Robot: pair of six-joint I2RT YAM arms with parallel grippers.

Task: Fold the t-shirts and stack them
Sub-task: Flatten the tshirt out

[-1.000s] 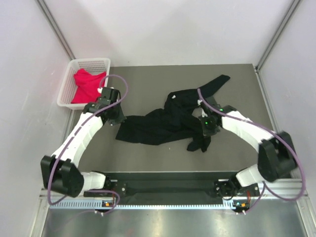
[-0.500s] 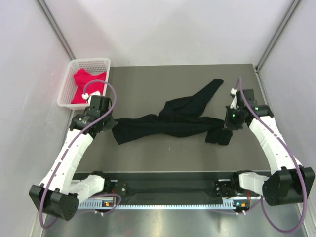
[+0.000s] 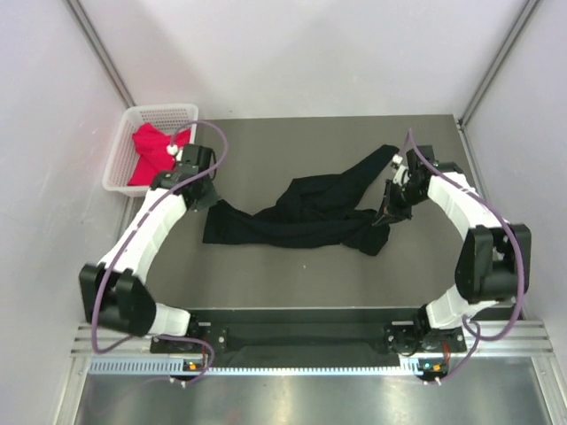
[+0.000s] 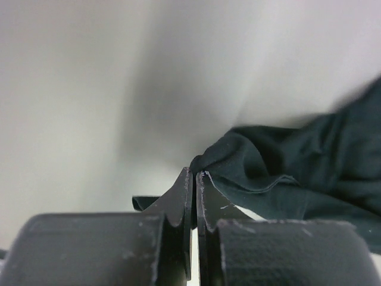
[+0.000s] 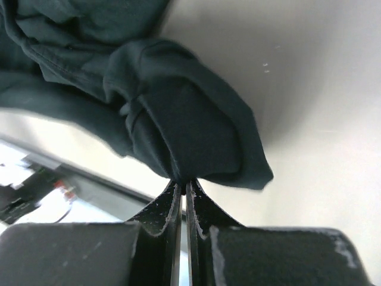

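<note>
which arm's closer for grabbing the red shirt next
Likely left: the left gripper, shut on the black t-shirt, is beside the basket holding the red t-shirt; the right gripper is far across the table.

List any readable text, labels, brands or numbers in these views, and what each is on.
None readable. No print, tag or logo shows on the black t-shirt, the red-pink t-shirt, the white basket, the left arm or the right arm.
The small lights on the base rail are too small to read.
</note>
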